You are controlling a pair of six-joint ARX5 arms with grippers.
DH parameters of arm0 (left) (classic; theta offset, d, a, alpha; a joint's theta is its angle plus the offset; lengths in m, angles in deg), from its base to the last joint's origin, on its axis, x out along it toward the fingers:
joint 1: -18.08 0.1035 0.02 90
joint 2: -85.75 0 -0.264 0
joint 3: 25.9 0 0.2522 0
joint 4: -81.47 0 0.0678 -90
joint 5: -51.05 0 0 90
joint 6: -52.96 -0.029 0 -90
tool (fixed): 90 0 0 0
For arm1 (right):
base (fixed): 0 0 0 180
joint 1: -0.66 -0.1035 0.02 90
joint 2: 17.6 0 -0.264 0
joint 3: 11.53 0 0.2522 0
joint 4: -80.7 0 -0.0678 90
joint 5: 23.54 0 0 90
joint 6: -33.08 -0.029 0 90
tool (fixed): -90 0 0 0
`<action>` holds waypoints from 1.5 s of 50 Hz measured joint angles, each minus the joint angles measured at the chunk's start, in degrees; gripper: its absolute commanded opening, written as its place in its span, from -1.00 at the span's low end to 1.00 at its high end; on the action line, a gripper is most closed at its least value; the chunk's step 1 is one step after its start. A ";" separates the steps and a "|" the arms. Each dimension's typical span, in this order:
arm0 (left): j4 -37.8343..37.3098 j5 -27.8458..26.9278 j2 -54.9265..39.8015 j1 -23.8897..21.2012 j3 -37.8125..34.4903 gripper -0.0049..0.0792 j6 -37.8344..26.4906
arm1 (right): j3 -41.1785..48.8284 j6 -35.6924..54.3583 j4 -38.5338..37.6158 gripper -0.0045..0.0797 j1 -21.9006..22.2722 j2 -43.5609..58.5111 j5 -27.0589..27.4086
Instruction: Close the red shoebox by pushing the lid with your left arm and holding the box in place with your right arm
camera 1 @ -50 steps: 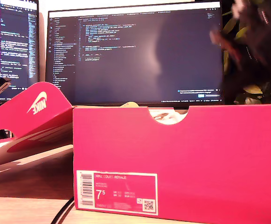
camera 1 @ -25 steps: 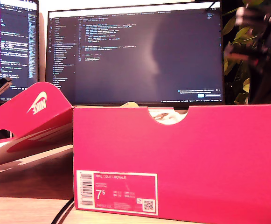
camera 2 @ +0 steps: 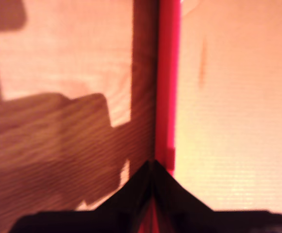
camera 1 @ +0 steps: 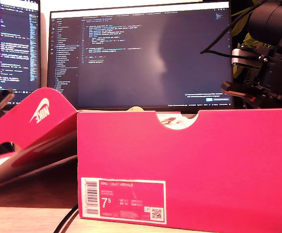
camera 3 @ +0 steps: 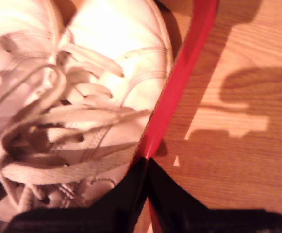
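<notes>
**Wooden table carrying a red shoebox**

The table [camera 1: 29,216] is light wood with visible grain, showing along the bottom edge of the exterior view. The red shoebox [camera 1: 189,165] sits directly on it, its size label facing the camera. A dark cable [camera 1: 65,221] runs across the wood beside the box, towards the exterior view's left.

Red shoebox [camera 1: 189,165] upright on wooden table, white laced shoes [camera 3: 77,97] inside, lid [camera 1: 34,131] open, tilted toward the exterior view's left
</notes>
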 measured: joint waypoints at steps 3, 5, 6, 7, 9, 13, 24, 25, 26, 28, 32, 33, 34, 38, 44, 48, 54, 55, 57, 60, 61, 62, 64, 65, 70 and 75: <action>0.42 -1.27 0.00 0.04 0.00 -0.93 -0.07 | 0.00 -0.04 -0.77 -0.92 0.00 0.00 -0.15; 0.70 -2.27 0.00 0.11 0.00 -0.93 -0.13 | 0.00 -0.68 -1.20 -0.92 0.00 0.00 -0.15; 0.81 -2.82 0.00 0.13 0.00 -0.93 -0.13 | 0.00 -0.68 -1.40 -0.92 0.00 0.00 -0.15; 0.87 -3.28 0.00 0.17 0.00 -0.93 -0.24 | 0.00 -0.68 -1.53 -0.92 0.00 0.00 -0.15; 0.90 -3.98 0.00 0.26 0.00 -0.93 -0.28 | 0.00 -1.14 -1.62 -0.92 0.00 0.00 -0.15; 0.94 -4.98 0.00 0.50 0.00 -0.93 -0.28 | 0.00 -1.27 -1.60 -0.92 0.00 0.00 -0.13; -2.36 -5.88 0.00 0.74 3.50 -0.93 -0.28 | 0.00 -1.33 -1.55 -0.92 0.00 0.00 -0.04; -2.89 -5.90 0.00 0.77 4.22 -0.93 -0.31 | 0.00 -1.31 -1.53 -0.92 0.00 0.00 -0.02; -3.48 -5.99 0.00 0.77 5.09 -0.93 -0.31 | 0.00 -1.31 -1.51 -0.92 0.00 0.00 0.02; -4.55 -6.23 0.00 0.83 6.78 -0.93 -0.33 | 0.00 -1.31 -1.51 -0.92 0.00 0.00 0.09; -7.37 -7.06 0.00 1.09 11.13 -0.93 -0.59 | 0.00 -1.31 -1.44 -0.92 0.00 0.00 0.09; -8.09 -7.30 0.00 1.14 12.22 -0.93 -0.59 | 0.00 -1.31 -1.44 -0.92 0.00 0.00 0.09; -8.85 -7.48 0.00 1.18 13.27 -0.93 -0.59 | 0.00 -1.33 -1.44 -0.92 0.00 0.00 0.09; -12.55 -8.24 0.00 1.20 17.94 -0.93 -1.25 | 0.00 -1.31 -1.44 -0.92 0.00 0.00 0.09; -18.34 -10.62 0.00 1.14 24.50 -0.93 -2.75 | 0.00 -1.33 -1.60 -0.92 -0.11 0.00 0.04; -21.75 -12.31 0.00 0.83 27.91 -0.93 -3.28 | 0.09 -1.33 -1.95 -0.92 -0.11 0.00 -0.68; -25.86 -14.86 0.00 0.13 31.61 -0.93 -4.66 | 0.24 -1.33 -2.45 -0.92 -0.11 0.00 -1.49; -26.29 -15.04 0.02 -0.07 32.06 -0.93 -4.66 | 0.24 -1.33 -2.47 -0.92 -0.11 0.00 -1.49; -26.93 -15.30 0.04 -0.46 32.83 -0.93 -5.05 | 0.24 -1.36 -2.51 -0.92 -0.11 0.00 -1.51; -27.43 -15.91 0.28 -1.03 33.51 -0.93 -5.05 | 0.26 -1.36 -2.73 -0.92 -0.11 0.00 -1.75; -27.52 -16.24 0.44 -1.18 33.59 -0.93 -5.05 | 0.33 -1.36 -2.86 -0.92 -0.11 0.00 -1.90; -27.58 -16.55 0.57 -1.36 33.70 -0.93 -5.05 | 0.37 -1.36 -2.99 -0.92 -0.11 0.00 -2.16; -27.58 -17.25 0.98 -1.79 33.79 -0.93 -5.20 | 0.57 -1.36 -3.50 -0.92 -0.11 0.00 -2.75; -27.56 -17.66 1.20 -1.99 33.79 -0.93 -5.20 | 0.66 -1.33 -3.72 -0.92 -0.11 0.00 -2.95; -27.41 -20.02 2.54 -3.63 34.38 -0.93 -5.22 | 0.94 -1.38 -4.68 -0.92 -0.11 0.02 -3.15; -27.17 -23.15 3.82 -6.54 35.67 -0.93 -5.22 | 1.03 -1.38 -5.09 -0.92 -0.11 0.02 -3.21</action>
